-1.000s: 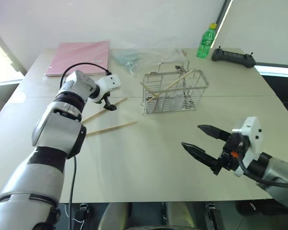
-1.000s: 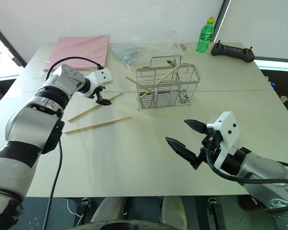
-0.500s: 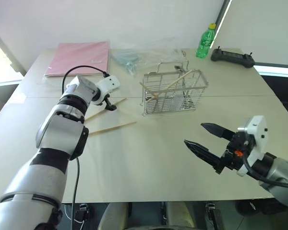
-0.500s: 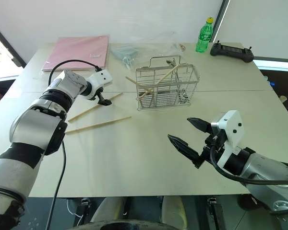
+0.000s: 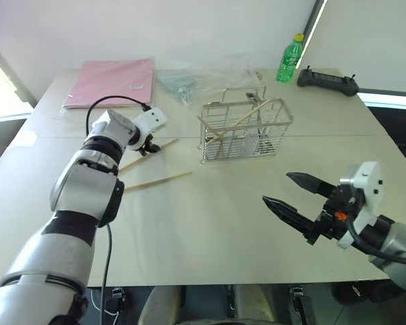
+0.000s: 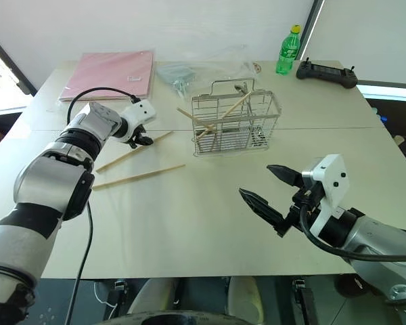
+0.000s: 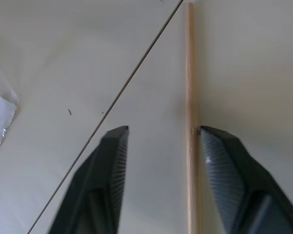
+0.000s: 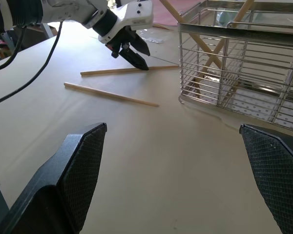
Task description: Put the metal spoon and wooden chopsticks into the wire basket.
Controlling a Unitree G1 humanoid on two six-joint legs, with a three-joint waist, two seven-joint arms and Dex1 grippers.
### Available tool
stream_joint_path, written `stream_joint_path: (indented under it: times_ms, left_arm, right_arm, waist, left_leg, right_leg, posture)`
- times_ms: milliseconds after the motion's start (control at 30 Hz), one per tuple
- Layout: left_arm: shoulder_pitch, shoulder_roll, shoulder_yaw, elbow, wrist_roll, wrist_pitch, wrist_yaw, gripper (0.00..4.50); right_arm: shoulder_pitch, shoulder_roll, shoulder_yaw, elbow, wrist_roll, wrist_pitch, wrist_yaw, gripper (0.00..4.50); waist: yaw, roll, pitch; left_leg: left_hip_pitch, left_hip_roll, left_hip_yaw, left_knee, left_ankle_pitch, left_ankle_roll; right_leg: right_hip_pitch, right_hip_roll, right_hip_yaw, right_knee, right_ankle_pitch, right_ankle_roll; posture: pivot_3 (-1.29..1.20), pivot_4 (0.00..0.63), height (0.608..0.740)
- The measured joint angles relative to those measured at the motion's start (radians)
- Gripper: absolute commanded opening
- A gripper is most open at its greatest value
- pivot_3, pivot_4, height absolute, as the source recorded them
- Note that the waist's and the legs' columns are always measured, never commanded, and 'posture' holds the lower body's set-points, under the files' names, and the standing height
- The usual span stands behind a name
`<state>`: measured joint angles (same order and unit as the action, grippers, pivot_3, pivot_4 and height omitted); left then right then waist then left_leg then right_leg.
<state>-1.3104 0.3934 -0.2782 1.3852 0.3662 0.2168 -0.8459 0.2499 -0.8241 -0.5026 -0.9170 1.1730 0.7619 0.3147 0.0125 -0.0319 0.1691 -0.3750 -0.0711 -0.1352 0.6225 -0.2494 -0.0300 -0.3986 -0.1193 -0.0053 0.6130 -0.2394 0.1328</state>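
A test room or lab: bare white walls, plain table [image 5: 210,230], handheld controller [image 5: 328,80]

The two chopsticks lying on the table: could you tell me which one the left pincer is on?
The farther chopstick, whose end points toward the wire basket; the left pincer straddles it. The nearer chopstick lies apart, untouched.

Beige table [image 5: 210,237], white wall [image 5: 155,27] behind, bright window [image 5: 3,101] left.
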Motion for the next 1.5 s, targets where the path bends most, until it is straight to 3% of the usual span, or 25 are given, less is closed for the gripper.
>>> stream_joint_path:
  times_ms: [33, 700, 867, 1200, 1333, 1433, 1500]
  left_arm:
    - [0.003, 0.000, 0.000, 0.000, 0.000, 0.000, 0.000, 0.44]
    - [0.005, 0.002, 0.007, 0.001, 0.005, 0.001, 0.017, 0.44]
    - [0.005, 0.017, 0.053, 0.000, -0.008, -0.001, 0.045, 0.44]
    - [-0.101, 0.099, 0.270, -0.009, -0.161, 0.000, 0.102, 0.44]
    - [-0.104, 0.115, 0.253, -0.017, -0.144, -0.006, 0.086, 0.44]
    - [-0.071, 0.089, 0.216, -0.016, -0.111, -0.006, 0.070, 1.32]
    - [-0.051, 0.063, 0.200, -0.011, -0.092, -0.005, 0.075, 2.23]
  right_arm:
    - [0.000, 0.000, 0.000, 0.000, 0.001, -0.003, -0.002, 4.50]
    - [-0.001, -0.020, 0.000, 0.018, 0.011, -0.006, -0.012, 4.50]
    - [-0.008, -0.022, 0.001, 0.020, 0.010, -0.006, -0.005, 4.50]
    - [-0.019, -0.021, 0.007, 0.025, 0.009, -0.006, -0.004, 4.50]
    - [-0.035, -0.022, 0.011, 0.049, 0.010, -0.006, 0.005, 4.50]
    - [-0.063, -0.022, 0.027, 0.062, 0.009, -0.006, 0.007, 4.50]
    - [-0.076, -0.022, 0.030, 0.067, 0.009, -0.006, 0.005, 4.50]
  waist:
    - [0.000, 0.000, 0.000]
    - [0.000, 0.000, 0.000]
    - [-0.001, 0.000, 0.000]
    - [0.000, -0.001, 0.000]
    - [-0.001, 0.000, 0.000]
    - [0.000, 0.000, 0.000]
    - [0.001, 0.000, 0.000]
  left_leg:
    - [0.000, 0.000, 0.000, 0.000, 0.000, 0.000]
    - [0.000, 0.000, 0.000, 0.001, 0.000, 0.000]
    - [0.000, 0.000, 0.000, 0.001, 0.000, 0.000]
    - [0.000, 0.000, 0.000, 0.001, 0.000, 0.000]
    - [0.001, 0.000, 0.000, 0.001, 0.000, 0.000]
    - [0.001, 0.000, 0.000, 0.002, 0.000, 0.000]
    - [0.000, 0.000, -0.001, 0.004, 0.000, 0.000]
  right_leg:
    - [0.000, 0.000, 0.000, 0.000, 0.000, 0.000]
    - [0.001, 0.000, 0.000, 0.000, 0.000, 0.000]
    - [0.000, 0.000, 0.000, 0.000, 0.000, 0.000]
    - [0.001, 0.000, 0.000, 0.000, 0.000, 0.001]
    - [0.002, 0.000, 0.000, 0.000, 0.000, 0.001]
    - [0.002, 0.000, 0.000, 0.000, 0.001, 0.001]
    - [0.002, 0.000, 0.000, 0.000, 0.001, 0.001]
  posture:
    - [0.00, 0.150, 0.709]
    - [0.00, 0.150, 0.709]
    - [0.00, 0.150, 0.709]
    - [0.00, 0.150, 0.709]
    - [0.00, 0.150, 0.709]
    - [0.00, 0.150, 0.709]
    - [0.00, 0.150, 0.709]
